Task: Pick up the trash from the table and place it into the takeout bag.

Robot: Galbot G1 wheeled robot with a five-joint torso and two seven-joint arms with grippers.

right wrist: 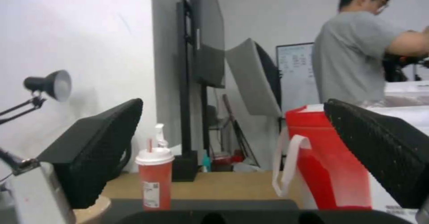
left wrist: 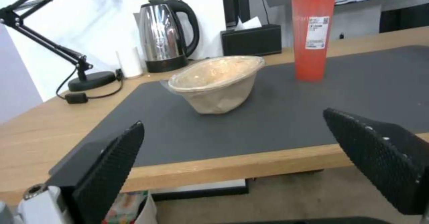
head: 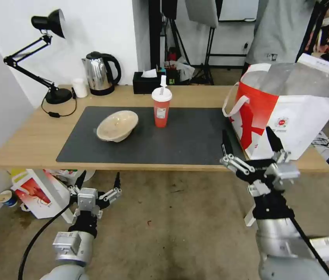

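We see the table (head: 32,136), light wood under a dark grey mat (head: 180,136), standing on a stained concrete floor (head: 180,225). On the mat rest the beige bowl (head: 117,125) and, just beside it, the red straw cup (head: 161,105). The takeout bag (head: 289,105) stands open at the table's right end. Along the white wall sit a desk lamp (head: 36,54), a kettle (head: 100,73) and a tissue box (head: 146,81). Our left gripper (head: 99,179) hangs low before the table, fingers spread and empty; our right gripper (head: 250,142) hovers beside the bag, likewise spread.
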